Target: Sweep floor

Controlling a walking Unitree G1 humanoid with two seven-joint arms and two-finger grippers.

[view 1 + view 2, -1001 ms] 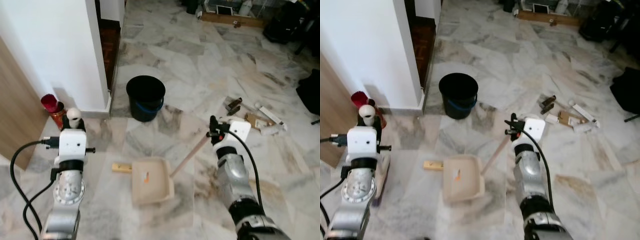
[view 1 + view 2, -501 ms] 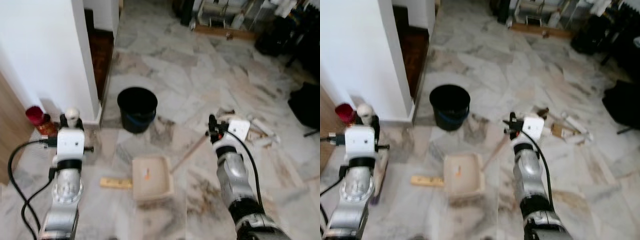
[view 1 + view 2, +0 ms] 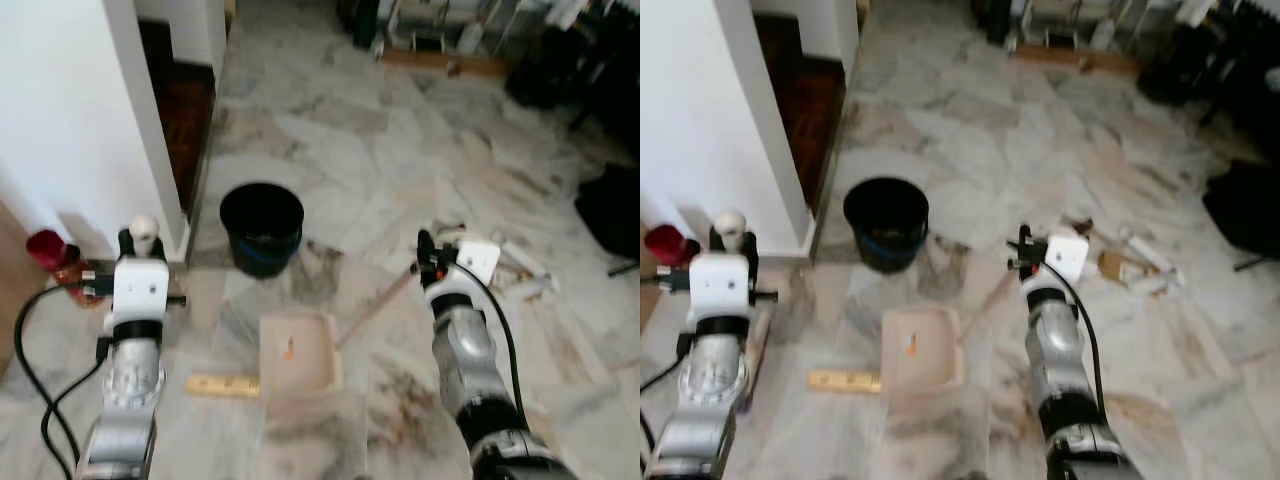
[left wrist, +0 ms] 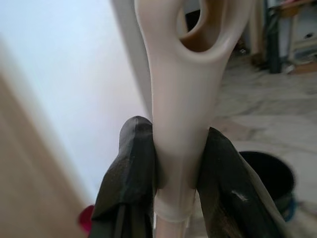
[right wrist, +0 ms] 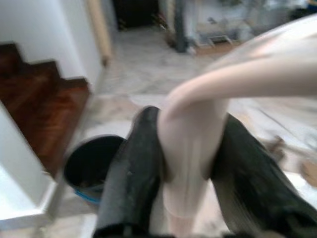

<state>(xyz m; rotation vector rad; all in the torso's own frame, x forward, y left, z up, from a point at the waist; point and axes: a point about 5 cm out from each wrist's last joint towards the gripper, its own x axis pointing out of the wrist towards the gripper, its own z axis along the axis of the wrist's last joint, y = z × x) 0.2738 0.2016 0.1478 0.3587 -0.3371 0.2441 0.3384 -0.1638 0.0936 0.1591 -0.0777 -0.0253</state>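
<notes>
My left gripper (image 4: 177, 161) is shut on the cream broom handle (image 4: 181, 94); in the eye views that handle's rounded top (image 3: 144, 228) pokes up above the left wrist. A beige dustpan (image 3: 297, 350) lies on the marble floor in front of me with a small orange scrap (image 3: 289, 348) in it. Its long handle (image 3: 375, 306) slants up to my right gripper (image 3: 424, 252), which is shut on the handle's end (image 5: 190, 148). A flat wooden block (image 3: 222, 384) lies on the floor just left of the pan's near corner.
A black bucket (image 3: 262, 225) stands beyond the dustpan by a white wall corner (image 3: 140, 120). Dark wooden steps (image 3: 185, 100) lie behind the wall. Loose litter (image 3: 510, 262) is scattered to the right, with black bags (image 3: 610, 205) further right. A red cup (image 3: 46, 248) sits far left.
The whole view has shifted with the camera. The dustpan has slid forward toward the bucket, so the wooden block now lies by its near corner instead of its far one.
</notes>
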